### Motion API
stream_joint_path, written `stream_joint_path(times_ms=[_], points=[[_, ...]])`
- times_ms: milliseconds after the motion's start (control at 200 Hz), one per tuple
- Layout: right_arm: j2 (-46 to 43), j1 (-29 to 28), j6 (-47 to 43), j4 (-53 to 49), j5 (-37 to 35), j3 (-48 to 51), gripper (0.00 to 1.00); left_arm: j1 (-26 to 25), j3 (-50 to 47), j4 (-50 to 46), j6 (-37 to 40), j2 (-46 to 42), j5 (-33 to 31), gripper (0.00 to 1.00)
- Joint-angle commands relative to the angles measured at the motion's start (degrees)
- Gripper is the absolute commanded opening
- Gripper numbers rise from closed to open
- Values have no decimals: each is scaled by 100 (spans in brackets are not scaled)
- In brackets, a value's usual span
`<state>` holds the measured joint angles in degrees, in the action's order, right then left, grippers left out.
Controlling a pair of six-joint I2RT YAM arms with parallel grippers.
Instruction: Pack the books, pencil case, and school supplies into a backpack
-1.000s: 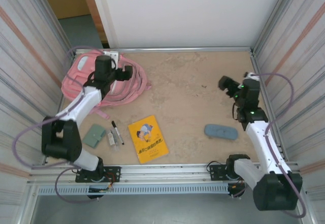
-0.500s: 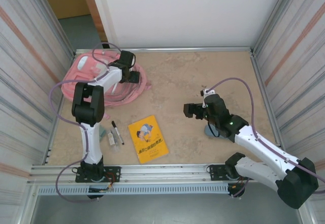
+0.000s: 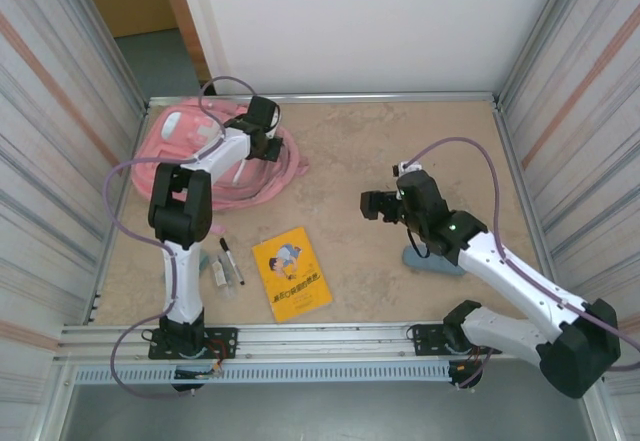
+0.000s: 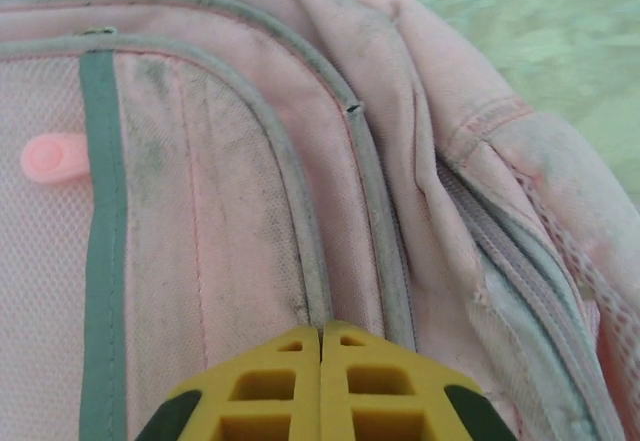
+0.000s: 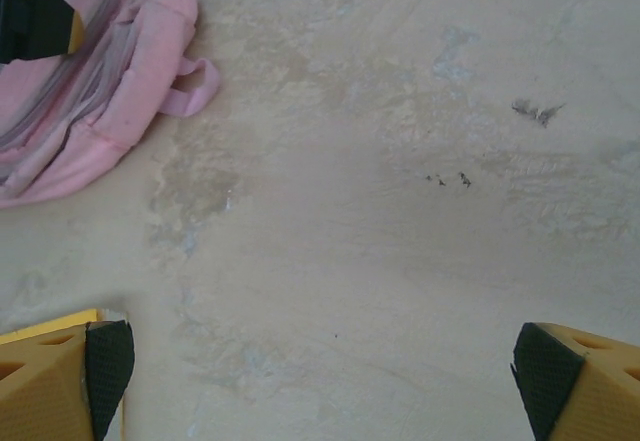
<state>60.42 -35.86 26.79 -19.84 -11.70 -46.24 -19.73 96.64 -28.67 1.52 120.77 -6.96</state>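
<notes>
The pink backpack [image 3: 190,156] lies flat in the far left corner, seen close up as pink fabric with grey zips [image 4: 200,201]. My left gripper [image 3: 266,133] rests on its right side and is shut, fingertips [image 4: 321,329] together against a grey zip line with nothing visible between them. My right gripper [image 3: 374,205] hovers open over bare table near the middle, its pads [image 5: 108,361] wide apart. The yellow booklet [image 3: 291,273] lies near the front. A black marker [image 3: 231,259] and a pale stick [image 3: 217,273] lie left of it. The blue-grey pencil case [image 3: 432,260] is partly hidden under my right arm.
Metal walls [image 3: 70,161] close in the table on the left and right, with a rail along the front edge [image 3: 320,333]. The backpack's straps [image 3: 285,166] spill out towards the middle. The backpack's edge and a strap loop [image 5: 190,91] show in the right wrist view.
My left gripper has gone from open to shut and shifted a little right on the backpack. My right arm swung in from the right wall to the middle, then held nearly still.
</notes>
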Motion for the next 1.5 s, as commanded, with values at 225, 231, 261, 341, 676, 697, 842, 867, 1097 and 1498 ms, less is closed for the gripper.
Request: stream_joint_path(times_ms=[225, 231, 261, 341, 676, 697, 842, 867, 1097, 1498], points=[[745, 947, 1448, -157, 820, -466, 99, -1189, 140, 957, 2246, -450, 793, 0], [770, 992, 1494, -154, 885, -474, 99, -1204, 164, 958, 2269, -445, 797, 0], [899, 1281, 1655, -133, 1297, -527, 99, -1252, 343, 940, 2346, -410, 900, 0], [1313, 1707, 1642, 43, 2213, -752, 100, -1279, 626, 922, 2277, -426, 1552, 0], [3904, 1449, 1105, 80, 3061, -2852, 67, -1049, -315, 1011, 1055, -1415, 1075, 50], [4035, 1449, 1051, 29, 2981, -2986, 67, -1006, -387, 910, 866, -1488, 1046, 56], [4949, 1622, 618, 15, 3026, -3788, 68, -725, -1477, 629, -1060, -2138, 368, 61], [5147, 1625, 531, 18, 3054, -3960, 68, -665, -1643, 504, -1484, -2221, 216, 61], [6557, 1684, 290, -150, 3285, -5277, 82, -339, -2698, -826, -3798, -2470, -63, 64], [6446, 1961, 587, 68, 4016, -4868, 27, -58, -3317, 181, -4014, -2028, -164, 63]])
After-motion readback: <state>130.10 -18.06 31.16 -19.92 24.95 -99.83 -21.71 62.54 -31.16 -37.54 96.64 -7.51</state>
